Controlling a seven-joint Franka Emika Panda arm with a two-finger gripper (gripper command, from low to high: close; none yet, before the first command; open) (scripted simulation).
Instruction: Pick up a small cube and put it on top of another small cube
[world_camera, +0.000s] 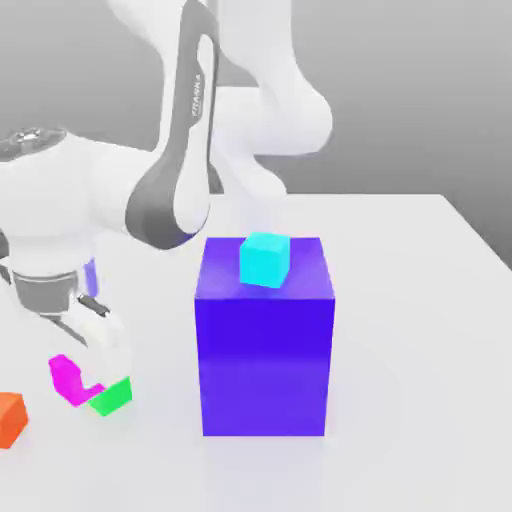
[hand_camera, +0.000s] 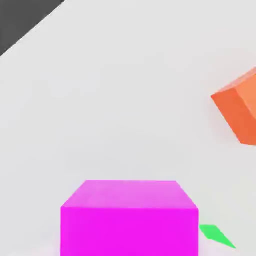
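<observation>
I've got the gripper (world_camera: 93, 378) clamped on the magenta cube (hand_camera: 129, 231), square to hand, no long axis; green cube (world_camera: 112, 396) partly hidden.

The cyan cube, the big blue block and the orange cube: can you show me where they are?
cyan cube (world_camera: 264, 262): exterior view, front face
blue block (world_camera: 264, 365): exterior view, front face
orange cube (hand_camera: 234, 110): hand view, darker side

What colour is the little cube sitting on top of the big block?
Cyan, a bright light blue; the little cube shows best in the exterior view.
</observation>
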